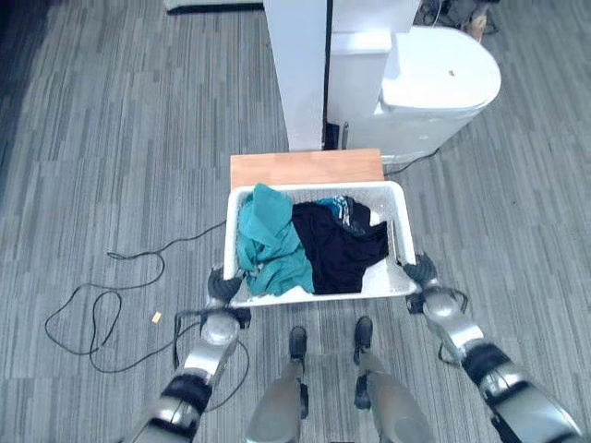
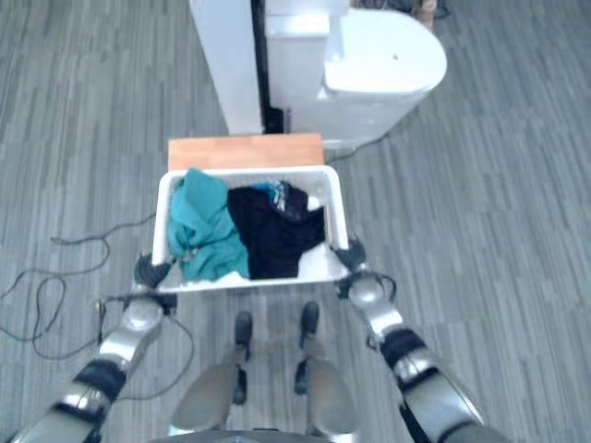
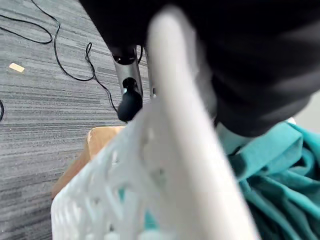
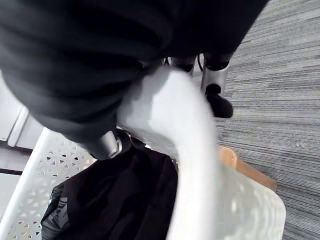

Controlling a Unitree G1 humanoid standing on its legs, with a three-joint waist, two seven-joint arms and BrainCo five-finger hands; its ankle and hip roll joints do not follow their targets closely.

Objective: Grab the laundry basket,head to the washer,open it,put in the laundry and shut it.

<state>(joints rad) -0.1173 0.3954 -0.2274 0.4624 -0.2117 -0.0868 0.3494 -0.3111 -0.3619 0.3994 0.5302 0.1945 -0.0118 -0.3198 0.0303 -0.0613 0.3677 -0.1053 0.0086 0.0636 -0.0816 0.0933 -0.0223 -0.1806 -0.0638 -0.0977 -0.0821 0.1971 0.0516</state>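
Observation:
A white perforated laundry basket [image 1: 399, 221] sits in front of me, over a low wooden table [image 1: 305, 168]. Inside it a teal garment [image 1: 270, 242] lies on the left and a black one [image 1: 340, 247] on the right. My left hand [image 1: 222, 288] is at the basket's near left corner and wraps over the rim [image 3: 175, 125], with its dark cover on both sides. On the near right corner my right hand [image 1: 422, 274] grips the rim [image 4: 192, 130], the thumb [image 4: 106, 145] curled under it inside the basket. The white toilet [image 1: 434, 78] stands beyond the table.
A tall white panel [image 1: 295, 69] stands left of the toilet. A black cable [image 1: 102, 305] loops over the grey floor to my left, beside a small tan scrap [image 1: 156, 317]. Open floor lies to the left and right of the basket.

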